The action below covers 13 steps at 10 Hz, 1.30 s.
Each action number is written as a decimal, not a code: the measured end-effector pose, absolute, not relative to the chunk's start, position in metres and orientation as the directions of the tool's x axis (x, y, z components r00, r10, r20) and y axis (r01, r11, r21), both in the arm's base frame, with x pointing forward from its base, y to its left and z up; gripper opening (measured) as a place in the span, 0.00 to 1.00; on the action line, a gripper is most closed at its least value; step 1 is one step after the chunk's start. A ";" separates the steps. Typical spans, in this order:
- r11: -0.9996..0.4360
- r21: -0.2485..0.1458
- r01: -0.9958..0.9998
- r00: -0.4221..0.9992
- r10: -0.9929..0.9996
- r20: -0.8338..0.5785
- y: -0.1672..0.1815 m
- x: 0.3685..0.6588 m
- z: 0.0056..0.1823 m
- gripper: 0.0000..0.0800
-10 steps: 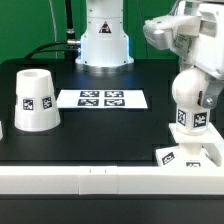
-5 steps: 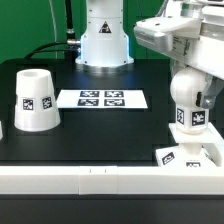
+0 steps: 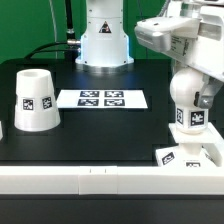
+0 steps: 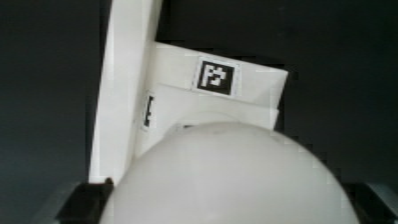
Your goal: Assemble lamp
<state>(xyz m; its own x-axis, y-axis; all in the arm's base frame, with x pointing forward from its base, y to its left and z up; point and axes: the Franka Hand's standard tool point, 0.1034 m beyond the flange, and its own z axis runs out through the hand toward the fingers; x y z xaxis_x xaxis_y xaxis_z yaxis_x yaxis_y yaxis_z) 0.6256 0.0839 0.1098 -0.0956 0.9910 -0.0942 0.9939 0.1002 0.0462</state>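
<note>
The white round-headed bulb (image 3: pixel 190 100) stands upright on the flat square base (image 3: pixel 186 156) at the front of the exterior view's right. My gripper (image 3: pixel 190 84) reaches down from above, with one finger on each side of the bulb's head, shut on it. In the wrist view the bulb's head (image 4: pixel 222 175) fills the space between the dark fingers (image 4: pixel 80 203). The base (image 4: pixel 262 92) with its tag lies beyond it. The tapered shade (image 3: pixel 33 100) stands alone at the exterior view's left, far from the gripper.
The marker board (image 3: pixel 102 98) lies in the middle of the black table. The arm's white pedestal (image 3: pixel 103 40) stands behind it. A white rail (image 3: pixel 90 180) runs along the table's front edge, next to the base; it also shows in the wrist view (image 4: pixel 125 90).
The hand above the bulb has turned, and its body swung toward the exterior view's left. The bulb, base and shade stay where they were.
</note>
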 end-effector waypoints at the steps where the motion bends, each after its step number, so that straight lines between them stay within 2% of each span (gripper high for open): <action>1: 0.021 0.049 0.999 -0.017 0.996 -0.090 0.084 0.625 0.110 0.72; 4: -0.264 0.064 0.962 0.268 0.961 -0.074 0.086 0.623 0.110 0.72; 7: -0.563 0.062 0.824 0.565 0.825 -0.025 0.090 0.622 0.110 0.72; 10: -0.763 0.052 0.644 0.764 0.645 0.001 0.093 0.622 0.110 0.72; 13: -0.862 0.045 0.504 0.863 0.505 0.009 0.094 0.622 0.110 0.72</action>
<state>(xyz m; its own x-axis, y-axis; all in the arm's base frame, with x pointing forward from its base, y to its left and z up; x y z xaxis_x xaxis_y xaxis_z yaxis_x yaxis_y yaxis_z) 0.6216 0.0943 0.1095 0.8629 0.5053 0.0093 0.5044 -0.8623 0.0446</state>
